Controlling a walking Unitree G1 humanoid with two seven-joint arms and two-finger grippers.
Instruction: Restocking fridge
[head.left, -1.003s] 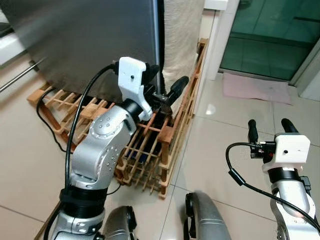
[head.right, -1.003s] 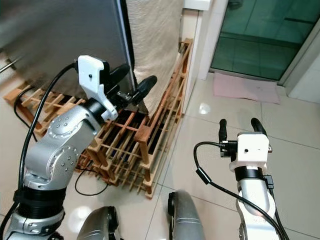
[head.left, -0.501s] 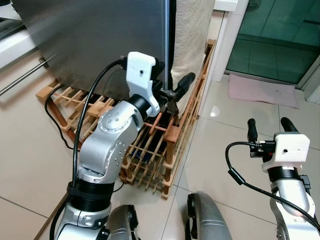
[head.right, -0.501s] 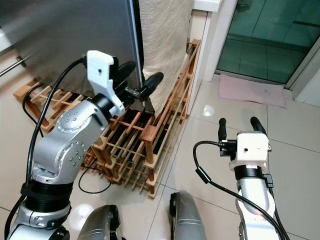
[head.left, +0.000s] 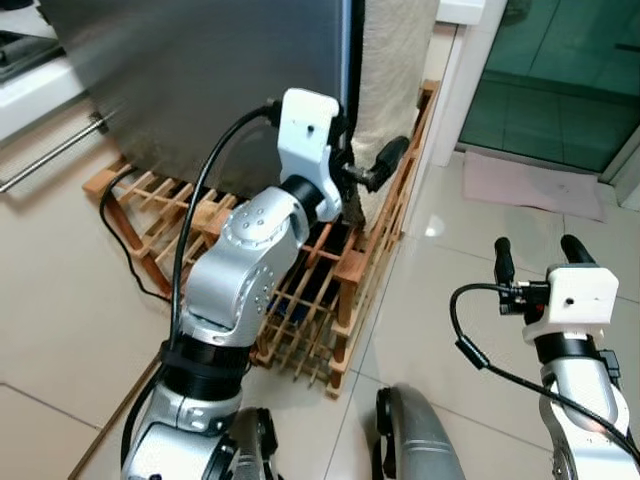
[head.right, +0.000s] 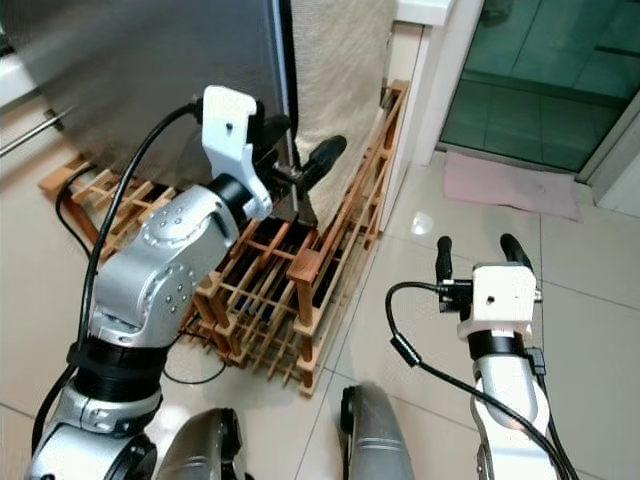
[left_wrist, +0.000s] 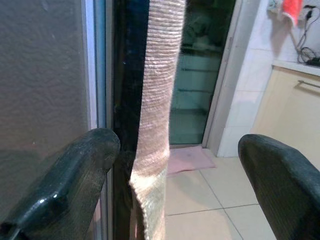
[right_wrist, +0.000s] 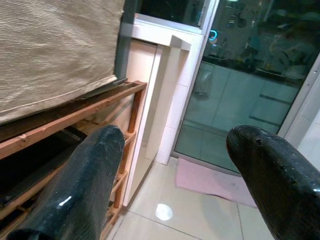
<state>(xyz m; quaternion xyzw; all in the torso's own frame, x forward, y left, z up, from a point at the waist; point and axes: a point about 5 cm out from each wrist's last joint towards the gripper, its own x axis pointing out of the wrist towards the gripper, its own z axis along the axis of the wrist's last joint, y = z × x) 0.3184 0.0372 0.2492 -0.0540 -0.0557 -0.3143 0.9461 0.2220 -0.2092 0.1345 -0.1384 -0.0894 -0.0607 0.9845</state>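
The left gripper (head.left: 362, 180), fingers (left_wrist: 65, 175) spread and holding nothing, reaches up to the right-hand edge of the grey fridge door (head.left: 200, 80), one finger against the door's face and the other out past its edge, with the dark gap (left_wrist: 122, 100) beside the door and a hanging beige cloth (left_wrist: 157, 100) lying between them in the left wrist view. The step in hand looks to be getting the fridge open: nothing to be stocked is carried by either arm, and the door appears shut or barely ajar, so the restocking itself has not begun. The next move probably calls for hooking a finger behind the door's edge without snagging the cloth, then pulling the door outward on its swing. The right gripper (head.left: 535, 265) is held low over the tiled floor (head.left: 450, 230) to the robot's right, its fingers likewise parted and empty, well apart from the fridge. The fridge stands on a slatted wooden rack (head.left: 330, 300) that reaches past the door's bottom corner; a dark blue object lies low among the slats, too hidden to name, and a black cable (head.left: 125, 250) trails along the rack's left end. Whatever the fridge holds is hidden behind the door. A pink mat (head.left: 530, 180) lies by the glass door (head.left: 560, 70) beyond.
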